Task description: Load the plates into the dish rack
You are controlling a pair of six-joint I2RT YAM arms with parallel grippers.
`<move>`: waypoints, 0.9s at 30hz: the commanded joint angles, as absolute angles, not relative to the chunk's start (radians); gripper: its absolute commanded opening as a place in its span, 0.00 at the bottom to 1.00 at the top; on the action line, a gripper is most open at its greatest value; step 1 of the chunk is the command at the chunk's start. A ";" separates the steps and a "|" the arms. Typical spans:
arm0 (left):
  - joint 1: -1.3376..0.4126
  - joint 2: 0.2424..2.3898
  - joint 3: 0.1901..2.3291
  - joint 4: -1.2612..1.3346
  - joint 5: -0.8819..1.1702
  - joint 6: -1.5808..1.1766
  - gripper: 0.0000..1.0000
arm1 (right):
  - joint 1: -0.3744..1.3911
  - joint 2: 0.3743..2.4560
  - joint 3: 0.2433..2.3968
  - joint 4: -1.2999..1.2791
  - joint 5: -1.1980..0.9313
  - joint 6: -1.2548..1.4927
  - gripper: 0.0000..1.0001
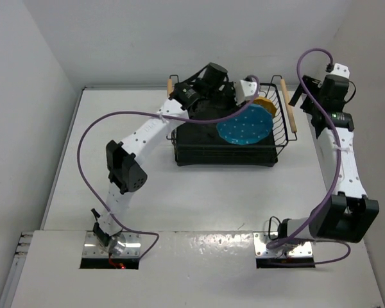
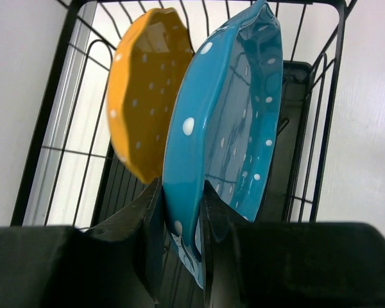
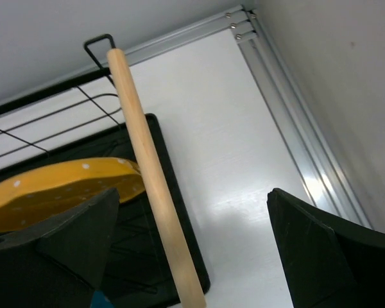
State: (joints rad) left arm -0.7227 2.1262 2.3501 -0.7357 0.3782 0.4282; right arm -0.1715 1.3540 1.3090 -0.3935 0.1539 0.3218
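The dish rack [image 1: 199, 149] stands at the back middle of the table. The teal plate [image 1: 244, 125] is held in the air over it by my left gripper, and the yellow plate [image 1: 267, 104] stands just behind, toward the rack's right end. My left gripper [image 1: 245, 97] reaches over the rack from the left. In the left wrist view the gripper [image 2: 181, 212] is shut on the teal plate's [image 2: 224, 122] rim, with the yellow plate [image 2: 144, 90] beside it. My right gripper [image 1: 306, 106] is open and empty outside the rack's right wooden handle [image 1: 287, 106]. In the right wrist view the gripper [image 3: 192, 218] is beside the handle [image 3: 151, 179].
White walls close in the table [image 1: 115, 192] at the back and both sides. An aluminium rail [image 3: 289, 115] runs along the table's right edge near my right gripper. The rack's black wires [image 2: 333, 96] rise around the yellow plate. The yellow plate [image 3: 58, 186] shows past the handle.
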 commanded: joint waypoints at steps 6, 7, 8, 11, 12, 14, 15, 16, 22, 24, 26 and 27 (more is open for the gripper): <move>-0.787 2.170 2.428 -0.486 0.206 0.518 0.00 | -0.213 1.414 1.255 -0.147 -0.049 0.345 0.97; -0.787 2.171 2.428 -0.477 0.181 0.532 0.00 | -0.213 1.413 1.238 -0.115 -0.051 0.341 0.97; -0.796 2.180 2.428 -0.477 0.181 0.541 0.00 | -0.213 1.414 1.230 -0.104 -0.048 0.341 0.97; -0.796 2.189 2.416 -0.477 0.167 0.532 0.00 | -0.215 1.428 1.212 -0.061 -0.051 0.330 0.97; -0.787 2.200 2.416 -0.468 0.167 0.522 0.00 | -0.215 1.446 1.212 -0.045 -0.051 0.321 0.97; -0.787 2.200 2.402 -0.443 0.167 0.522 0.00 | -0.215 1.462 1.212 -0.031 -0.058 0.311 0.97; -0.776 2.210 2.402 -0.425 0.167 0.522 0.00 | -0.215 1.483 1.215 -0.020 -0.064 0.308 0.97; -0.776 2.210 2.402 -0.414 0.167 0.509 0.00 | -0.215 1.489 1.216 -0.017 -0.080 0.313 0.97; -0.776 2.220 2.402 -0.374 0.233 0.460 0.00 | -0.216 1.520 1.204 0.038 -0.173 0.353 0.93; -0.767 2.220 2.393 -0.365 0.274 0.451 0.00 | -0.215 1.517 1.190 0.049 -0.181 0.357 0.93; -0.767 2.230 2.384 -0.351 0.284 0.437 0.00 | -0.215 1.514 1.183 0.051 -0.179 0.356 0.92; -0.758 2.230 2.384 -0.342 0.294 0.427 0.00 | -0.215 1.511 1.168 0.054 -0.179 0.356 0.92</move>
State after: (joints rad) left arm -0.7742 2.2601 2.3531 -0.5438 0.2237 0.4660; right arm -0.2100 1.5330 1.1843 -0.0185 -0.1463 0.3439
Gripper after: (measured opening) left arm 0.267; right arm 0.918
